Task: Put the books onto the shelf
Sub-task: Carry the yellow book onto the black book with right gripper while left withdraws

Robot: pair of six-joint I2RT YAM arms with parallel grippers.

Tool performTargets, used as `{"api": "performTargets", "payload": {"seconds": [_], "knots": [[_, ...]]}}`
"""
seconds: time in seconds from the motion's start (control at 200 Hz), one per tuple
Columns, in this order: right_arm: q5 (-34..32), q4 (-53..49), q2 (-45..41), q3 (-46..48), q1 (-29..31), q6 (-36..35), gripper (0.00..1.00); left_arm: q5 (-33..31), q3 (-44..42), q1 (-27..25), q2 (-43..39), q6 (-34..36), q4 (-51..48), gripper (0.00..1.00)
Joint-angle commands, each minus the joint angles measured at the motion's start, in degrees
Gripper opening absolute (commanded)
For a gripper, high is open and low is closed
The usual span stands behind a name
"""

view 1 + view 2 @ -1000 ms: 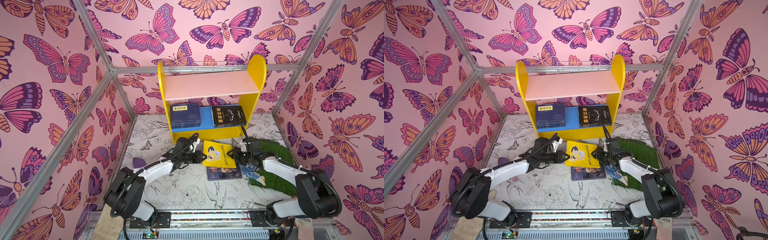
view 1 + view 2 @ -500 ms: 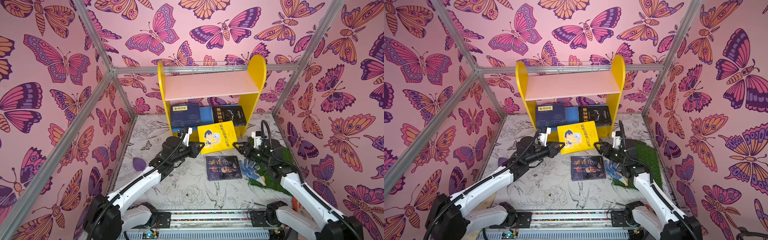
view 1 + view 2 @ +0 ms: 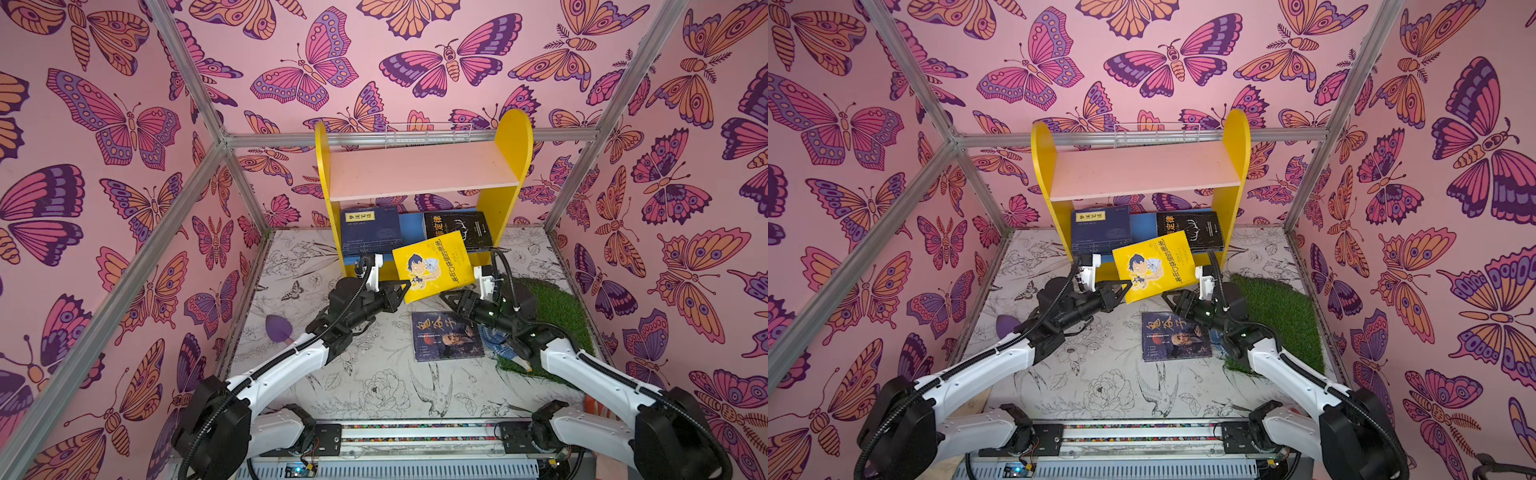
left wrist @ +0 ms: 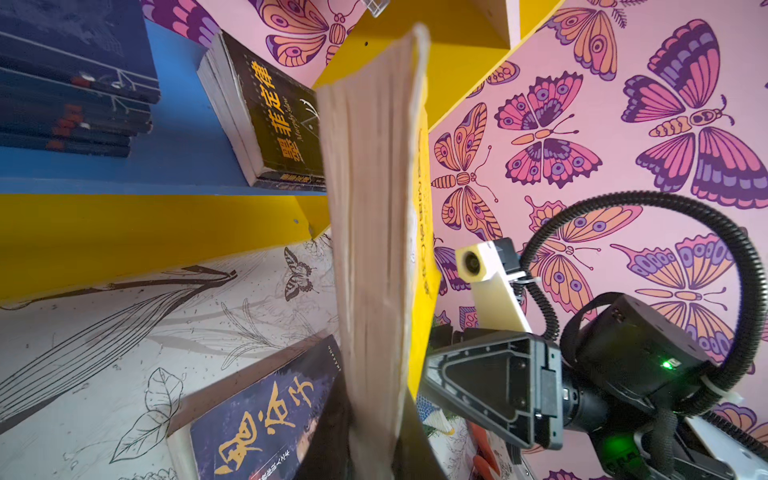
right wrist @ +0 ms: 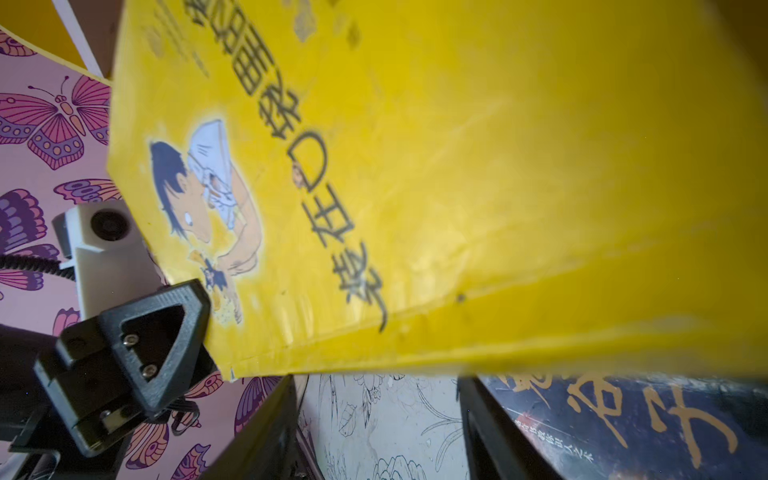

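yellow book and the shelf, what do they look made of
The yellow book: paper, soft cover with slight sheen; left wrist view shows tan page edges. The shelf: flat painted board, probably wood composite, matte; its pink board's front edge looks pale, raw.

Cover of the yellow book [image 5: 457, 187]: paper, faintly glossy, scuffed; its page edges [image 4: 370, 249]: matt, rough-cut; shelf [image 3: 419, 174]: smooth, matt painted board; grass mat [image 3: 557, 299]: coarse, tufted; arm casings [image 3: 291, 363]: glossy white plastic; frame bars [image 3: 270, 140]: bare metal.
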State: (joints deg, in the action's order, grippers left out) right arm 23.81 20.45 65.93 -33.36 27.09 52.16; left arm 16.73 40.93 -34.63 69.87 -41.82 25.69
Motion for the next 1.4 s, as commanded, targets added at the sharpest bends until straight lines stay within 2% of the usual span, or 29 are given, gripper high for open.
{"api": "performTargets", "payload": {"seconds": [0.0, 0.145, 0.296, 0.401, 0.471, 0.586, 0.641, 0.701, 0.776, 0.857, 1.167, 1.398], "knots": [[-1.63, 10.11, 2.57, -3.39, 0.94, 3.92, 0.59, 0.41, -0.77, -0.85, -0.44, -2.17, 9.74, 0.00], [-4.64, 17.33, 4.09, -2.95, 1.92, 7.72, 0.56, -0.27, -1.21, -1.29, 0.16, -3.47, 11.27, 0.00], [-6.08, 17.84, 3.78, -4.68, 1.97, 8.66, 0.54, -0.74, -1.40, -1.63, 1.37, -4.73, 12.88, 0.00], [-7.59, 17.55, 3.56, -5.73, 1.98, 9.16, 0.50, -0.48, -0.95, -1.85, 2.24, -5.10, 13.83, 0.00], [-8.63, 18.07, 3.74, -5.99, 1.95, 9.92, 0.41, -0.17, -0.68, -2.16, 2.47, -5.32, 14.20, 0.00], [-10.20, 18.64, 3.85, -6.64, 1.93, 10.91, 0.18, 0.23, -0.66, -2.52, 5.25, -5.46, 14.31, 0.00], [-11.41, 18.56, 3.77, -6.94, 1.92, 10.72, 0.10, 0.08, -0.94, -2.55, 5.53, -5.63, 14.34, 0.00], [-13.04, 17.72, 3.51, -7.41, 1.87, 10.05, 0.04, -0.31, -1.33, -2.60, 5.48, -5.70, 14.08, 0.20], [-13.92, 17.57, 3.63, -8.34, 1.37, 8.53, 0.01, -1.61, -2.27, -2.57, 4.50, -5.47, 13.06, 0.45], [-13.74, 17.56, 4.45, -9.72, 0.13, 8.13, 0.00, -3.83, -3.05, -2.60, 2.63, -4.87, 10.39, 0.59], [-13.47, 23.38, 11.74, -13.70, -6.31, 11.02, 0.00, -8.09, -7.20, -2.49, -5.49, -3.22, 2.24, 0.64], [-13.74, 23.38, 18.19, -18.83, -8.30, 8.22, 0.00, -10.08, -8.24, -2.51, -10.38, -1.14, -3.14, 0.64]]}}
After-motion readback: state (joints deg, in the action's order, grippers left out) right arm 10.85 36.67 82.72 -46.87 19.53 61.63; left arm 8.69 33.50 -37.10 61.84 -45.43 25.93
